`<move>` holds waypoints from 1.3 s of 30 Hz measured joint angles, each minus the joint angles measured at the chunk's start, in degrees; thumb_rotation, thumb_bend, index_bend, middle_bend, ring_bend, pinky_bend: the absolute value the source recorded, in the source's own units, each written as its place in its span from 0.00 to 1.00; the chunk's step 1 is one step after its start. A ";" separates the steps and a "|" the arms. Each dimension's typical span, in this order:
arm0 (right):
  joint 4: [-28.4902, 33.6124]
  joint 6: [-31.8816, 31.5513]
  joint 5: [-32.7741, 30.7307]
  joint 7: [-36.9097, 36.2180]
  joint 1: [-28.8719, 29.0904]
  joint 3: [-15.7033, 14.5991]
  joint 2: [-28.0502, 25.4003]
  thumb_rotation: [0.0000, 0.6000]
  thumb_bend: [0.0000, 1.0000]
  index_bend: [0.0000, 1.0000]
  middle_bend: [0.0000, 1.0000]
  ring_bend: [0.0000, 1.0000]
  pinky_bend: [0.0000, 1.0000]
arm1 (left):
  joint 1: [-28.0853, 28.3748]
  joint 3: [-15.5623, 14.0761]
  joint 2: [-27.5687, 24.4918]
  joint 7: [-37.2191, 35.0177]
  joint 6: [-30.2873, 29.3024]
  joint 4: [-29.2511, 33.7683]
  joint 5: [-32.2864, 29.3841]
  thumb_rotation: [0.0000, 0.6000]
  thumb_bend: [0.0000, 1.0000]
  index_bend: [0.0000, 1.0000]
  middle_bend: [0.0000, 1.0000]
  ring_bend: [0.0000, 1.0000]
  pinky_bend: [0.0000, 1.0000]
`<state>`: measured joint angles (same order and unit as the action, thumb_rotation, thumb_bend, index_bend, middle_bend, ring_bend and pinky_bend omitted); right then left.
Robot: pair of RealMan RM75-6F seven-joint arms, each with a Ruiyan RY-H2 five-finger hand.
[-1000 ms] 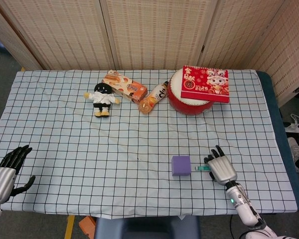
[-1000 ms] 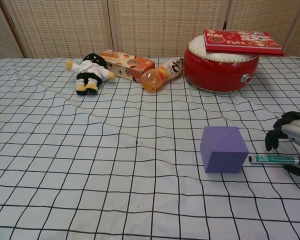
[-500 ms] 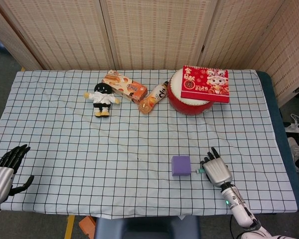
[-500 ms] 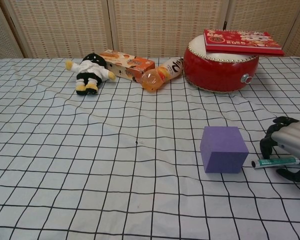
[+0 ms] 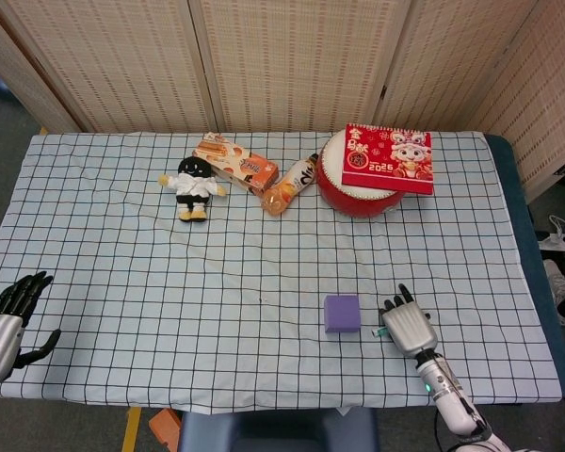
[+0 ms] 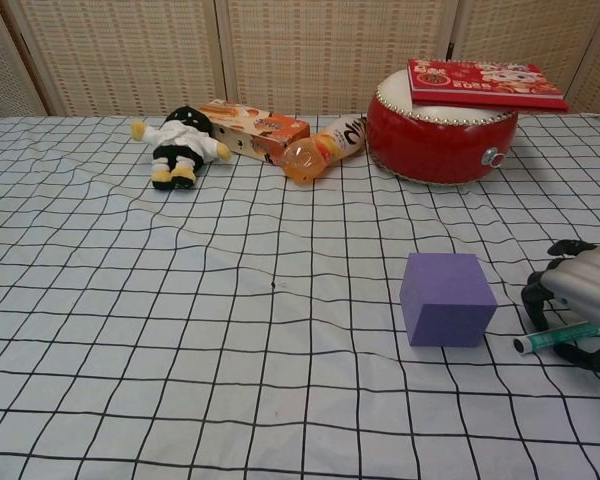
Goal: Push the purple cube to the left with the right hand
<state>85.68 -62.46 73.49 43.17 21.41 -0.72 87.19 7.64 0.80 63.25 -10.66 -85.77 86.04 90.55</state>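
The purple cube [image 5: 342,313] [image 6: 446,298] sits on the checked cloth, right of centre and towards the near edge. My right hand [image 5: 410,325] [image 6: 583,300] lies just to the cube's right, a small gap away and not touching it, fingers partly curled. A green-and-white tube [image 6: 558,337] [image 5: 378,331] lies on the cloth under that hand, between its fingers and thumb. My left hand [image 5: 5,320] hovers at the table's near left corner, fingers spread and holding nothing; the chest view does not show it.
Along the far side stand a red drum [image 5: 363,188] [image 6: 438,140] with a red book [image 5: 388,158] on top, an orange bottle [image 5: 288,186], a snack box [image 5: 235,162] and a plush doll [image 5: 194,185]. The checked cloth [image 5: 217,282] stretches left of the cube.
My right hand has drawn back a little towards the near edge, and the tube beneath it has slid right, away from the cube. The left hand barely moved. The cube stayed put.
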 measured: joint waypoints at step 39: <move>-1.60 -5.99 5.88 -6.90 -0.65 1.31 -1.46 1.00 0.48 0.97 0.85 0.56 0.31 | 0.24 -0.01 0.25 0.64 0.50 0.28 0.07 1.00 0.36 0.00 0.00 0.00 0.12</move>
<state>84.08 -68.45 79.37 36.27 20.76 0.60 85.73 7.87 0.79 63.50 -10.02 -85.27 86.32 90.62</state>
